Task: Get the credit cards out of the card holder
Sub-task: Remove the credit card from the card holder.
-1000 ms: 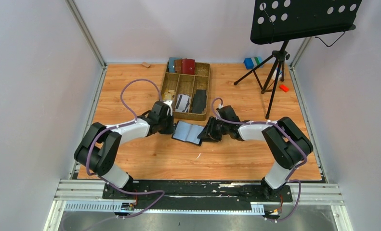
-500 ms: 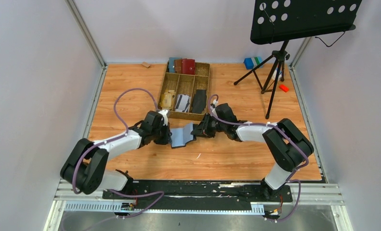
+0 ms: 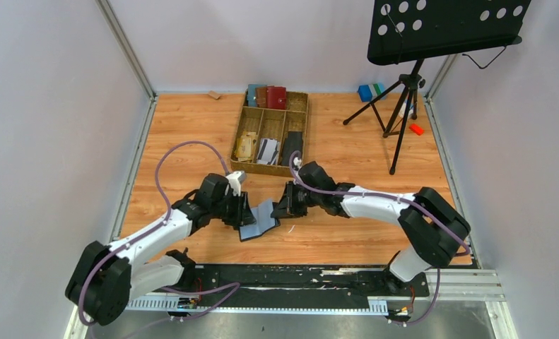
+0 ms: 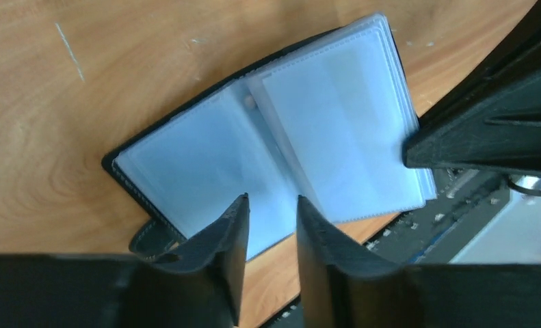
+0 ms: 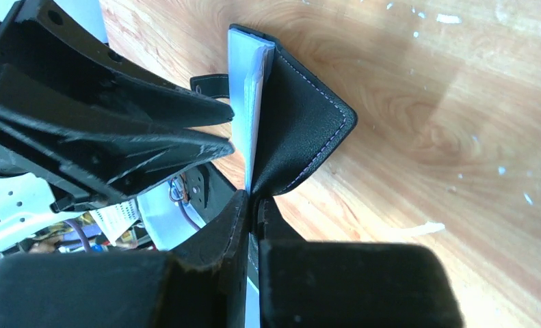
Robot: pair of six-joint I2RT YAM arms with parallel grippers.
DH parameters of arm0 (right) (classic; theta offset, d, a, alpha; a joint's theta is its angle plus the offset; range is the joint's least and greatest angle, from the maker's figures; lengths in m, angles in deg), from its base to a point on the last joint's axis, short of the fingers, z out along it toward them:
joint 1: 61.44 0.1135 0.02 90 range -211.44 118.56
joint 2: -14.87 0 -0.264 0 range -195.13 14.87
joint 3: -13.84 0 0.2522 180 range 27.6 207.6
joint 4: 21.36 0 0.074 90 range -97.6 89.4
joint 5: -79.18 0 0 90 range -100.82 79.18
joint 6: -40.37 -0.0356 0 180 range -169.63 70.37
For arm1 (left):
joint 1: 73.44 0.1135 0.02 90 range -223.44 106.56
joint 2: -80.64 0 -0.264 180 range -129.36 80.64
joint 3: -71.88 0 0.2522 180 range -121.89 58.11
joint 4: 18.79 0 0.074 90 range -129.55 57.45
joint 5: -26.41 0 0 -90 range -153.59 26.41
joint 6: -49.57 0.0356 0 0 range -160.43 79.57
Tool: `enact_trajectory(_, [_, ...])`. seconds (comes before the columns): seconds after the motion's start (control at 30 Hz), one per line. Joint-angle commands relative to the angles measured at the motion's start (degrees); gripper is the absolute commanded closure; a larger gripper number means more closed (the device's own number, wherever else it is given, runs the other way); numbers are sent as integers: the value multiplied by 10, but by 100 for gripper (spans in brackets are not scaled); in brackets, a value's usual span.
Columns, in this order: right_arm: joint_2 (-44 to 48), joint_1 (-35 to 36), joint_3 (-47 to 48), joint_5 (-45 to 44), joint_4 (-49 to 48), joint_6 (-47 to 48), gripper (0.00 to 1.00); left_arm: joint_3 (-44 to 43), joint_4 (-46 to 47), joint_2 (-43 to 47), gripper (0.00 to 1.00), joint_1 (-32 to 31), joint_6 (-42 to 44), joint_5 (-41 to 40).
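Clamping, right gripper (image 5: 252, 205): my jaws are together on the black cover edge of the card holder (image 5: 301, 130), tilting that half up.
Hovering, left gripper (image 4: 271, 212): jaws narrowly apart, empty, at the left page's near edge.
Sleeves: open between my grippers, pale; whether cards are inside, cannot tell.
Done, judged: whitish credit cards (image 3: 266, 150) lie in the tray (image 3: 262, 168) beyond both grippers.
Left: check each sleeve.

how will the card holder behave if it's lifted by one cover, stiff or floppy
Probably floppy: the card holder bends at its spine, both halves off the table, one held up in the right claw. Its glossy sleeve pages fan loose, so they likely flop and slip. It looks thin, so probably light, apt to slide.
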Motion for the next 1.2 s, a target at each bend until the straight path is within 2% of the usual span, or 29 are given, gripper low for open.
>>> enact_trajectory(0.0, [61,3,31,-38,82,26,100,-1,-36,83,51,-1,-12,37])
enact_trajectory(0.07, [81,4,30,-28,84,18,100,8,-25,116,35,-1,-41,66])
enact_trajectory(0.13, [99,4,30,-24,95,8,100,16,-13,144,27,-1,-83,98])
enact_trajectory(0.2, [115,1,33,-28,116,-5,98,18,-16,171,22,-11,-113,107])
enact_trajectory(0.33, [112,-32,50,-3,173,-53,100,17,-60,224,16,-26,-118,45])
enact_trajectory(0.4, [110,-55,61,23,197,-64,100,20,-64,224,13,-26,-124,40])
enact_trajectory(0.53, [132,-82,55,74,137,-80,100,23,-36,209,7,-25,-173,45])
enact_trajectory(0.57, [141,-86,58,75,134,-78,100,18,-32,211,1,-25,-186,38])
enact_trajectory(0.73, [181,-109,82,70,135,-42,100,-9,-20,232,0,7,-239,36])
enact_trajectory(0.87, [214,-138,72,83,81,-52,100,-1,49,237,0,16,-319,62])
enact_trajectory(1.0, [231,-164,60,107,20,-79,100,-23,53,235,0,21,-344,48])
enact_trajectory(1.07, [232,-171,55,126,-6,-92,100,-21,98,235,0,23,-381,52])
enact_trajectory(1.17, [236,-175,47,163,-64,-120,100,11,242,224,0,24,-472,60])
